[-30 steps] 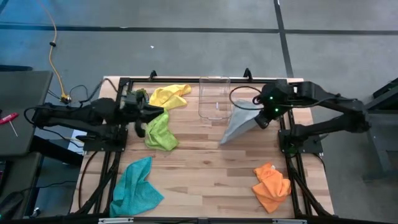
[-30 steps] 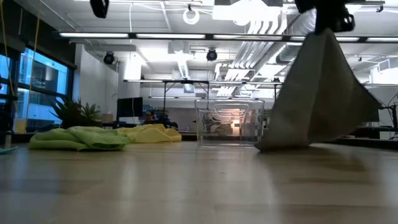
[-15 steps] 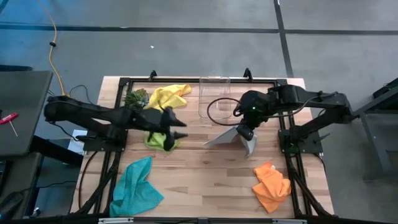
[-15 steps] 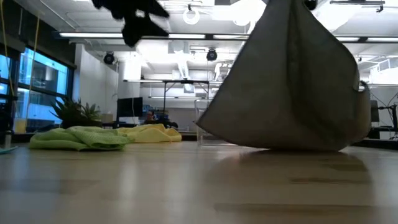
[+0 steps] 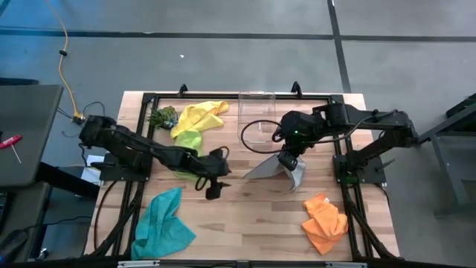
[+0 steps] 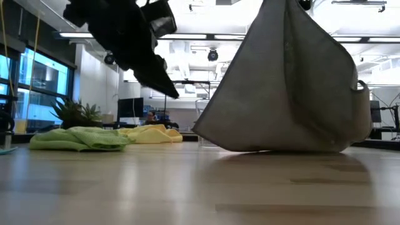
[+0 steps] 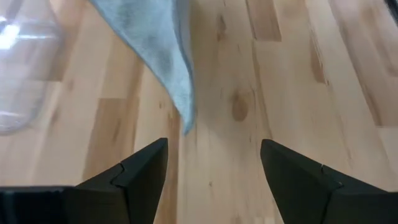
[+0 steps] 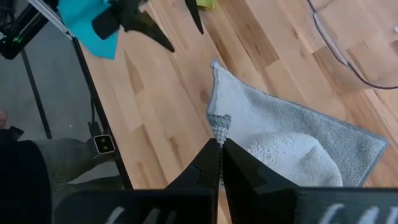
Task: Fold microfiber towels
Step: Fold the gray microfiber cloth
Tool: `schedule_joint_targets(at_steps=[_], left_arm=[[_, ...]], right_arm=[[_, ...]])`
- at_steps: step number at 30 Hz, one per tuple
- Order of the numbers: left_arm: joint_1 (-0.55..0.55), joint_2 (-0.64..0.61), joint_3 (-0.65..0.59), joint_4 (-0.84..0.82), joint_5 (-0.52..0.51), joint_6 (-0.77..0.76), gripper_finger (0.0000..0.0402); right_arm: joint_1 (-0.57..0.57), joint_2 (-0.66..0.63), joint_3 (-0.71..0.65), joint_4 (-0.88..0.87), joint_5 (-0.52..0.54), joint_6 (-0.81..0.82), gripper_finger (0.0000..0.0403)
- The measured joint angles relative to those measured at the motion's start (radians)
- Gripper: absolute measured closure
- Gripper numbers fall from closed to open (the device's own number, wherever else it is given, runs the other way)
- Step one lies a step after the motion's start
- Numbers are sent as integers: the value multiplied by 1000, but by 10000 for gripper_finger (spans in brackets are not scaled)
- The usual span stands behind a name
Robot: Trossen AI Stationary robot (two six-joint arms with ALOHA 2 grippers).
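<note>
Five towels lie or hang over the wooden table [image 5: 245, 216], and I place them from the clear plastic box [image 5: 256, 119] at the table's far edge. The grey towel [image 5: 279, 167] hangs just in front of the box, a little toward the right arm's side. The right claw [image 5: 290, 156] is pinched tight on its upper corner, and the lower edge touches the table. The left claw [image 5: 216, 186] hovers in front of the box on the left arm's side, near the grey towel's free corner; its fingers [image 7: 140, 171] are spread wide and hold nothing. The yellow towel [image 5: 199, 114] lies beside the box, toward the left arm, with the lime green towel [image 5: 187, 139] touching it. The teal towel [image 5: 162, 223] and the orange towel [image 5: 325, 222] lie well apart from the box, at the near corners.
</note>
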Motion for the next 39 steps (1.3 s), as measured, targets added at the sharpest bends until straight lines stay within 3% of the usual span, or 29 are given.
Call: schedule_joint_targets(at_steps=[15,25,39], left_arm=[[-80,193,1,166,-77,-1,154],[-105,243,0,212,-352,-16,154],[-32,290,0,340,-243,114,157]], right_arm=[[0,0,0,14,13,1,403],[0,0,0,22,13,9,403],[0,0,-1,45,13,9,403]])
